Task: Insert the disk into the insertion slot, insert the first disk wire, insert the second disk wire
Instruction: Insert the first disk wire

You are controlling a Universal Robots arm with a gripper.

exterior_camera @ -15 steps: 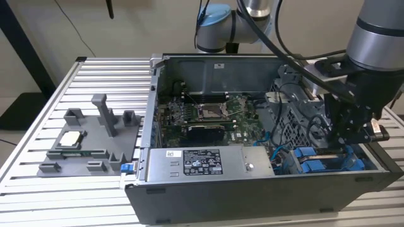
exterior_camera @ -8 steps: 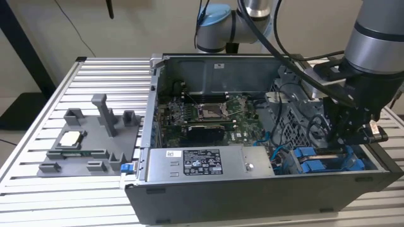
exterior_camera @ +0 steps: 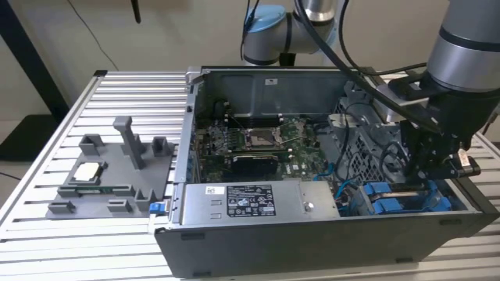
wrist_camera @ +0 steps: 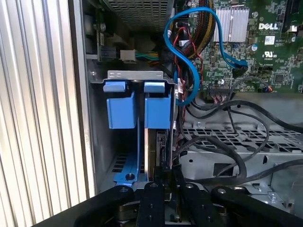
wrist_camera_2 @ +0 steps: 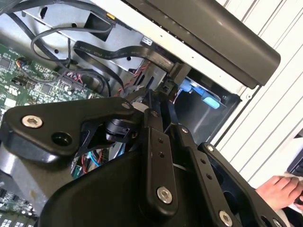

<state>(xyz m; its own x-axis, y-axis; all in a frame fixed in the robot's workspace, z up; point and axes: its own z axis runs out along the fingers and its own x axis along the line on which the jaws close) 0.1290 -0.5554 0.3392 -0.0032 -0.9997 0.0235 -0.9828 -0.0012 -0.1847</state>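
An open computer case [exterior_camera: 312,246] sits on the ribbed aluminium worktop [exterior_camera: 133,99], toward the exterior view's right. A grey fixture tray [exterior_camera: 117,193] lies beside it, toward the worktop's edge at the exterior view's left, and carries a small square chip [exterior_camera: 86,171]. Inside the case, the motherboard [exterior_camera: 258,140] lies flat on the floor and the grey labelled power-supply box [exterior_camera: 250,202] runs along the near wall. A blue data cable [wrist_camera: 166,33] loops with a tangle of black cables [wrist_camera: 213,139] right beside the drive bay, crowding that side of the pincer. In the second wrist view a black ribbon cable [wrist_camera_2: 113,51] ends in a connector just past the pincer, and a person's hand [wrist_camera_2: 279,189] rests outside the case wall. The insertion slot [wrist_camera: 135,74] fills the case's corner at the exterior view's right and holds two blue carriers on edge, side by side. The disk [wrist_camera: 156,111], in the carrier nearer the cables, is seated in it. The pincer [wrist_camera: 165,168] hangs in that corner directly over the disk's edge. It is nearly closed, and most likely has hold of something.
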